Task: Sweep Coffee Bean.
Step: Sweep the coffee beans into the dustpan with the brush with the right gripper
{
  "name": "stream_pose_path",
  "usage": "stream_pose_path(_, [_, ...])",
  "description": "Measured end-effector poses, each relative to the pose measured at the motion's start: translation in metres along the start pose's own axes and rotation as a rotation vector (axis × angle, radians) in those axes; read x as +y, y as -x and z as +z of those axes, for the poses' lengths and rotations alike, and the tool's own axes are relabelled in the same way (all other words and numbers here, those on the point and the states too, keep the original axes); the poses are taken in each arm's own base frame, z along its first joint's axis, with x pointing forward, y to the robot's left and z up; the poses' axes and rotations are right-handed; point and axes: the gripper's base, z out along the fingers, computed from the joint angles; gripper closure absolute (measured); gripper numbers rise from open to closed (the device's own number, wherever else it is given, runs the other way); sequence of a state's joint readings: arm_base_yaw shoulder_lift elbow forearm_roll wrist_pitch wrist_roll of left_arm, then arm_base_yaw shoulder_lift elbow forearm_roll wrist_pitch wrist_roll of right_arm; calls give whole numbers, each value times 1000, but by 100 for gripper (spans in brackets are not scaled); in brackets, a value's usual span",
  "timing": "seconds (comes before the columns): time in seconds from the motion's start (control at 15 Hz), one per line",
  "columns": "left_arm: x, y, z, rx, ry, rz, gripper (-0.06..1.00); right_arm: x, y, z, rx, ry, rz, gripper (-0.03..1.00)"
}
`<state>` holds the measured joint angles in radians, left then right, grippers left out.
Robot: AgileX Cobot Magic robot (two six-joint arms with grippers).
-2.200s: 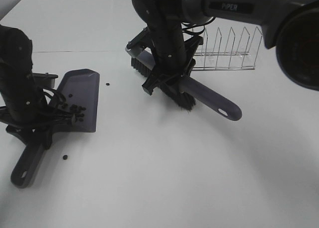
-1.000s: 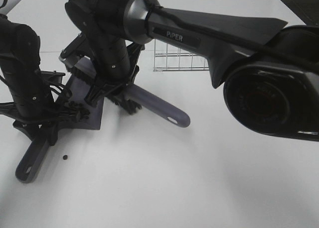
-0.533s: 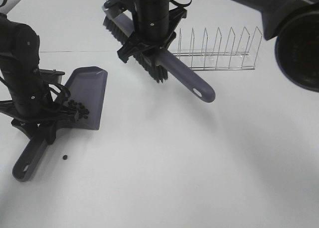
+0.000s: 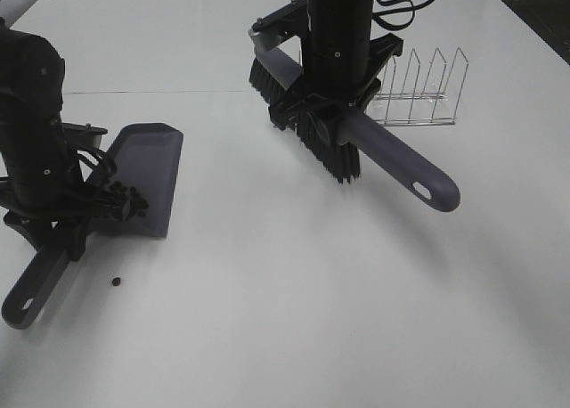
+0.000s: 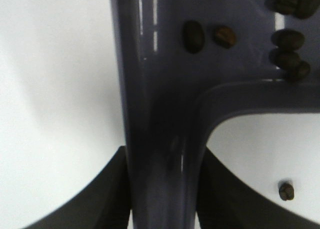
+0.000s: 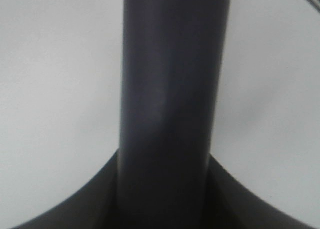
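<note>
The purple-grey dustpan [image 4: 142, 172] lies at the left of the white table, its handle [image 4: 31, 288] pointing to the near left. My left gripper [image 4: 67, 230] is shut on that handle [image 5: 162, 154]. Several coffee beans [image 4: 125, 199] lie at the back of the pan, also seen in the left wrist view [image 5: 287, 44]. One coffee bean [image 4: 117, 282] lies loose on the table near the handle [image 5: 286, 190]. My right gripper [image 4: 325, 114] is shut on the brush [image 4: 392, 163], held above the table centre, bristles [image 4: 307, 127] down. The right wrist view shows only the brush handle [image 6: 170, 99].
A wire dish rack [image 4: 419, 92] stands behind the brush at the back right. A seam in the table top [image 4: 151, 92] runs across the back.
The right arm has swung the brush to the right, away from the dustpan. The dustpan and left gripper barely moved. The loose bean has not moved.
</note>
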<state>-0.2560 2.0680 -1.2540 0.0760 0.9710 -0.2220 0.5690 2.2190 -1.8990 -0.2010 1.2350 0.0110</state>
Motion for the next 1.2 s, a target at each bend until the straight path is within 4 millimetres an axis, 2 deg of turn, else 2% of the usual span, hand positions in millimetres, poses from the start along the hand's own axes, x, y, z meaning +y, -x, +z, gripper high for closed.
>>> stream_pose_path(0.13, [5,-13,-10,-14,17,-12,60,5,-4,5,23,42,15,66])
stream_pose_path(0.2, [15,-32,-11,-7,22,-42,60,9,-4,4,23,81,88,66])
stream_pose_path(0.4, [36,-67,-9,8,16,-101,60,17,-3,3,31,121,211,66])
stream_pose_path(0.47, [38,-72,-10,4,14,-107,60,21,-3,2,31,124,212,66])
stream_pose_path(0.67, [41,-112,-6,19,6,-144,60,51,-2,-3,24,132,161,66])
stream_pose_path(0.93, [43,-160,16,61,5,-235,60,101,-8,-12,21,150,80,66])
stream_pose_path(1.2, [39,-167,24,31,-49,-295,60,139,-24,0,85,136,26,66])
